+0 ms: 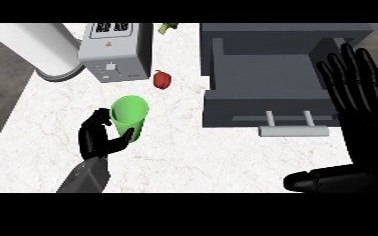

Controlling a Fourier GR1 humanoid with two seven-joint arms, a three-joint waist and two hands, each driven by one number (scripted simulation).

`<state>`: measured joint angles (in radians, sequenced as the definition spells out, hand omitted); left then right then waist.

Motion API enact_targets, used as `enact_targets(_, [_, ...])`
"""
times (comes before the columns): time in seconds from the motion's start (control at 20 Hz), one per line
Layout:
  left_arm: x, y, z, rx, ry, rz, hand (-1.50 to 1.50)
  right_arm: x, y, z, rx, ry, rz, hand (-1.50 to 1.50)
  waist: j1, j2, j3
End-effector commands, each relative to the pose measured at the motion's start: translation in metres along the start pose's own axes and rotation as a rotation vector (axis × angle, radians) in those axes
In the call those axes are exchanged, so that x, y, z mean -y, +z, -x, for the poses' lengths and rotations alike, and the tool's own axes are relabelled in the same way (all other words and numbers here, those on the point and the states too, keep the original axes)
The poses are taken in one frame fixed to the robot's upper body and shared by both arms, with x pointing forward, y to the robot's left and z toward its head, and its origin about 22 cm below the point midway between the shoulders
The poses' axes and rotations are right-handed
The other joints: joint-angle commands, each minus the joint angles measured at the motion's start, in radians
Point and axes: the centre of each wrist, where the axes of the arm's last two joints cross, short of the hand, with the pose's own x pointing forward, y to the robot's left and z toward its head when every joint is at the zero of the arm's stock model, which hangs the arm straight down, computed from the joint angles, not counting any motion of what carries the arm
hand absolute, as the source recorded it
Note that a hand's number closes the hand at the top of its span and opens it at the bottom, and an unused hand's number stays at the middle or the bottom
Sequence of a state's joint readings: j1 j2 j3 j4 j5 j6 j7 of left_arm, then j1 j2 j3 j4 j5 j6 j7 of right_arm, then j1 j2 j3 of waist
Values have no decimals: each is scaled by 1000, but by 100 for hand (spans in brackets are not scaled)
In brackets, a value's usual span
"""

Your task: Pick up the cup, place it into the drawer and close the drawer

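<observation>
right hand (358,125) idle, fingers straight. left hand (100,140) fingers curl round cup (129,112); risk: clipping drawer (258,75) wall to their right.

The light is bright and even all over. The white counter (184,165) is the brightest part. Shade is soft. The toaster (111,50) is dark on its right side, and the big white roll (37,42) (top left) turns grey at its low end. The drawer (273,75) is flat grey inside. The green cup (130,114) looks bright. The left hand (98,141) and right hand (354,100) look almost pure black.
</observation>
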<state>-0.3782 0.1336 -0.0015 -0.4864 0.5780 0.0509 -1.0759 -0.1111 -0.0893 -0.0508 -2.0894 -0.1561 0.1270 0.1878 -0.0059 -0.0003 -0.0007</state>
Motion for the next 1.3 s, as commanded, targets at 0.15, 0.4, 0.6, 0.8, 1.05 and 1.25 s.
enact_targets(0.15, [-14,-8,-18,99,180,266,150,2,-4,-1,-7,-8,17,-150,15,-3,1])
enact_targets(0.4, [35,-48,-51,131,167,402,150,4,-4,8,-14,12,17,-150,15,-4,2])
enact_targets(0.6, [46,-55,-84,116,188,474,150,5,-5,-1,-39,-1,21,-150,16,-4,2])
enact_targets(0.8, [87,-71,-124,136,221,495,150,17,11,0,-31,23,5,-150,9,-4,2])
enact_targets(1.05, [145,-78,-163,121,255,508,150,5,-2,9,-26,6,29,-150,8,-1,1])
enact_targets(1.25, [176,-99,-191,146,222,520,150,12,4,-3,-3,11,32,-150,-1,-1,1])
